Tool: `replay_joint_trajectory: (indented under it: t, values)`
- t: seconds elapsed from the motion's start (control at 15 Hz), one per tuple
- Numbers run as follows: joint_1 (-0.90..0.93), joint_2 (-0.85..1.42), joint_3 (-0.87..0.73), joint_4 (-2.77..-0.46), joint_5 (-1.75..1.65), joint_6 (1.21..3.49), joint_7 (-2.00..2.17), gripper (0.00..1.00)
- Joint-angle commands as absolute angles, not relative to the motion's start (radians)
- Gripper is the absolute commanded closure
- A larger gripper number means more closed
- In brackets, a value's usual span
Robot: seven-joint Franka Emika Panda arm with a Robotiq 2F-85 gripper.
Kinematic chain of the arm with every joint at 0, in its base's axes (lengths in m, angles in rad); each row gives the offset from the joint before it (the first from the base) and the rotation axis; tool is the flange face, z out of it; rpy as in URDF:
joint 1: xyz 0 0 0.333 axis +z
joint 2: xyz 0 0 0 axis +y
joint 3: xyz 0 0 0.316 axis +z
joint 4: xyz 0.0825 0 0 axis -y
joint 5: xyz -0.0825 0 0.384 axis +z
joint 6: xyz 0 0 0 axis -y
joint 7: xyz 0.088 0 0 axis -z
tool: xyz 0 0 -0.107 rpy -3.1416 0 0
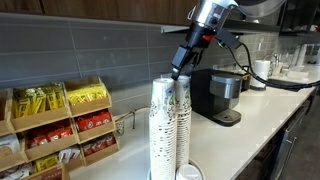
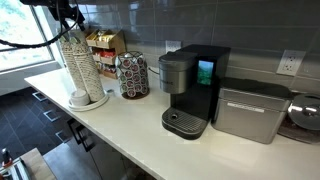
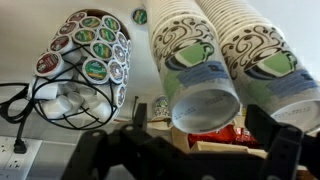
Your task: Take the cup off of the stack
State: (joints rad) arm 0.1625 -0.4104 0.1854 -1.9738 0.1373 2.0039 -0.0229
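Two tall stacks of patterned paper cups (image 1: pixel 170 125) stand side by side on the white counter, seen in both exterior views (image 2: pixel 78 65). In the wrist view the top cup (image 3: pixel 205 100) of one stack points at the camera, the other stack (image 3: pixel 265 55) beside it. My gripper (image 1: pixel 180 68) hangs right at the top of the stacks, also seen in an exterior view (image 2: pixel 72 22). In the wrist view its dark fingers (image 3: pixel 203 122) are open, one on each side of the top cup's end. I cannot tell if they touch it.
A black coffee maker (image 1: pixel 218 95) (image 2: pixel 188 90) stands further along the counter. A wire holder of coffee pods (image 2: pixel 132 75) (image 3: pixel 85 65) and a wooden snack rack (image 1: pixel 60 125) (image 2: pixel 105 45) stand close to the stacks. A silver appliance (image 2: pixel 250 110) sits beyond the coffee maker. The tiled wall is behind.
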Motion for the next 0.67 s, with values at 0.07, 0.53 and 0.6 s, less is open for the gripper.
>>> replay_joint_trajectory:
  t: [0.07, 0.53, 0.6]
  values:
    - [0.175, -0.414, 0.175, -1.988, 0.151, 1.997, -0.011, 0.0]
    - [0.177, -0.409, 0.175, -1.988, 0.157, 1.996, -0.01, 0.01]
    - [0.177, -0.409, 0.175, -1.988, 0.159, 1.997, -0.011, 0.1]
